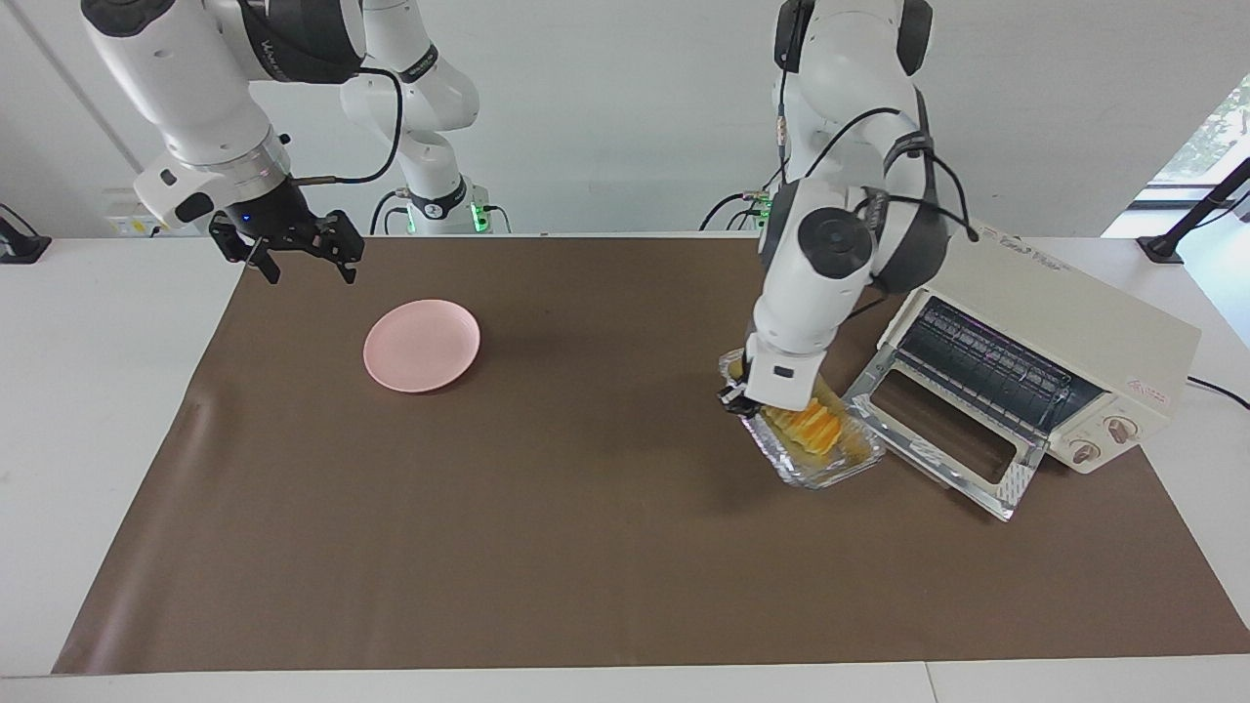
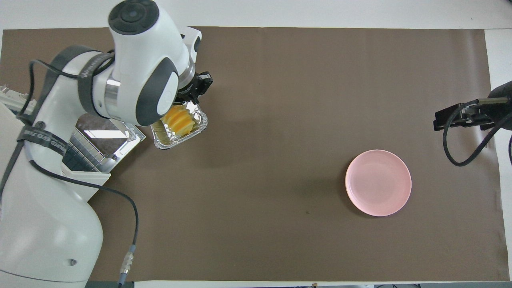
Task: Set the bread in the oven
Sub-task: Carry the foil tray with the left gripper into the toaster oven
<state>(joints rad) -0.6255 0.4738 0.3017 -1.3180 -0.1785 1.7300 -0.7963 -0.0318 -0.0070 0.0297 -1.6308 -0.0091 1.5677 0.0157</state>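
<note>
The yellow-orange ridged bread [image 1: 815,428] lies in a crinkled silver foil tray [image 1: 830,471] held up above the brown mat, just in front of the oven's open door. It also shows in the overhead view [image 2: 181,119], in the tray [image 2: 172,141]. The cream-white oven [image 1: 1064,322] stands at the left arm's end of the table with its glass door [image 1: 942,444] dropped open and the wire rack showing. My left gripper [image 1: 747,398] is shut on the tray's end toward the right arm's side, carrying it in the air. My right gripper [image 1: 305,271] waits open and empty, raised over the mat's edge by the robots [image 2: 460,119].
A pink round plate [image 1: 422,345] lies on the mat toward the right arm's end [image 2: 378,183]. In the overhead view the left arm covers most of the oven; its open door [image 2: 105,138] shows beside the tray.
</note>
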